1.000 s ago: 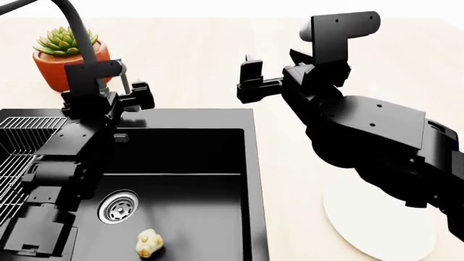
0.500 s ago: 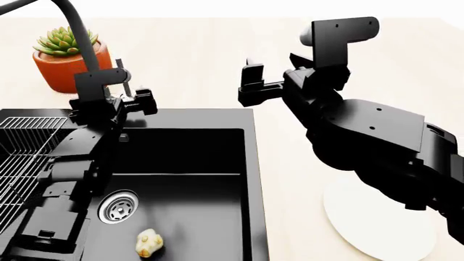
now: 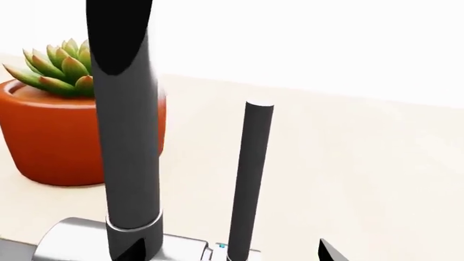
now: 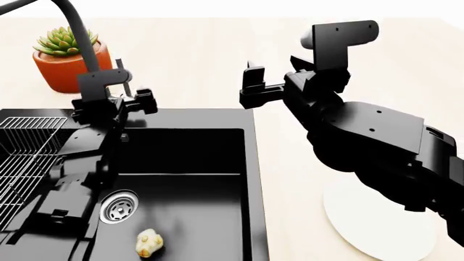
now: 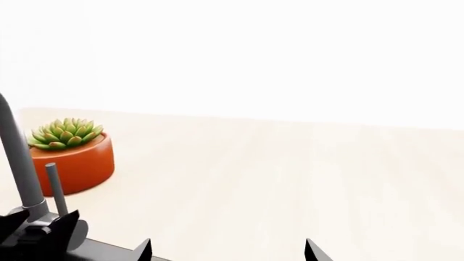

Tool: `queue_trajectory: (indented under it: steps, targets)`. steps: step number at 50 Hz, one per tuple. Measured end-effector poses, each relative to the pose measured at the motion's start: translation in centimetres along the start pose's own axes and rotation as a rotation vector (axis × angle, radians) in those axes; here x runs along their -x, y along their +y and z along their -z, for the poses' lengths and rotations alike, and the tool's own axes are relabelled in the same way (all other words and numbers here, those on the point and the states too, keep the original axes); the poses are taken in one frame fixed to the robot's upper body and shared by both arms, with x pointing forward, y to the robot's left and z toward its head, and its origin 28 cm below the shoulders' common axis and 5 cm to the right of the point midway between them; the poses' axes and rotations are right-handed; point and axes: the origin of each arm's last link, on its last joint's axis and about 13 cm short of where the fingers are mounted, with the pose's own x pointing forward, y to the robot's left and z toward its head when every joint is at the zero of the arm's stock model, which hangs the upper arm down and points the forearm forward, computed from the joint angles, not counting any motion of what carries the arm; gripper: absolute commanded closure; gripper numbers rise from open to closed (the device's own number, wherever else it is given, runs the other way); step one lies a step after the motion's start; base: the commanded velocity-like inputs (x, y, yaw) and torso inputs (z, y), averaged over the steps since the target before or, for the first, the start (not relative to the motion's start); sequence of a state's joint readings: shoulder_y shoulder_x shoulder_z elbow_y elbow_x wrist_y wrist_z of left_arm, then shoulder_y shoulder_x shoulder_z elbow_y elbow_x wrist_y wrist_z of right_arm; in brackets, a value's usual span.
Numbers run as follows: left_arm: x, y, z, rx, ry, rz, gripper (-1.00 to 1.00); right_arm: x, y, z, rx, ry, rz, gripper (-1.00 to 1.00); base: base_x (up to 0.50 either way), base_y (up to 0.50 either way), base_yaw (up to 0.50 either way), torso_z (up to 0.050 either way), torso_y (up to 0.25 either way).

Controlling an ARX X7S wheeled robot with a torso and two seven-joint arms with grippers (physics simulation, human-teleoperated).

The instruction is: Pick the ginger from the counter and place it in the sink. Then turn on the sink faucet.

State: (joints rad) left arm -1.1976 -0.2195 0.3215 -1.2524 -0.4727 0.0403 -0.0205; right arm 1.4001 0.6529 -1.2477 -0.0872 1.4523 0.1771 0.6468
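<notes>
The ginger (image 4: 149, 242) lies on the floor of the black sink (image 4: 195, 163), close to the steel drain (image 4: 118, 206). Behind the basin rises the sink faucet (image 4: 73, 27), its thin lever (image 4: 125, 81) standing upright. My left gripper (image 4: 119, 103) is open at the faucet's base. In the left wrist view the lever (image 3: 250, 179) stands between the spread fingertips (image 3: 330, 253) of that gripper (image 3: 232, 255), beside the neck (image 3: 127, 136), and I see no contact. My right gripper (image 4: 250, 81) hovers open and empty over the counter (image 4: 195, 54); its own view shows the gripper (image 5: 229, 253) above bare wood.
An orange pot with a succulent (image 4: 69, 60) stands just behind the faucet. A wire rack (image 4: 22, 147) lies along the sink's left side. A white plate (image 4: 377, 223) sits on the counter at the right, partly under my right arm.
My left arm has come down and slightly to the right, bringing its gripper closer round the faucet lever. The right arm has barely drifted. The ginger has not moved.
</notes>
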Motion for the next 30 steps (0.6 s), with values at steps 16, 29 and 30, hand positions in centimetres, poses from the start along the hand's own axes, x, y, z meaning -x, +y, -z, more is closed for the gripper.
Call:
queue_trajectory:
  steps: [16,29,30]
  targets:
    - [-0.24,-0.25,-0.43,-0.018,-0.025,0.012,-1.0,0.07,-0.1,0.18,0.001,0.002,0.0,-1.0,0.0,0.0,0.0,0.0,0.0]
    - [-0.3,-0.3,-0.58,-0.03,-0.03,0.011,-1.0,0.17,-0.19,-0.02,-0.008,-0.013,0.014,-1.0,0.0,0.0,0.0,0.0,0.0]
    - [-0.3,-0.31,-0.59,-0.03,-0.031,0.012,-1.0,0.18,-0.19,-0.03,-0.009,-0.013,0.014,-1.0,0.0,0.0,0.0,0.0,0.0]
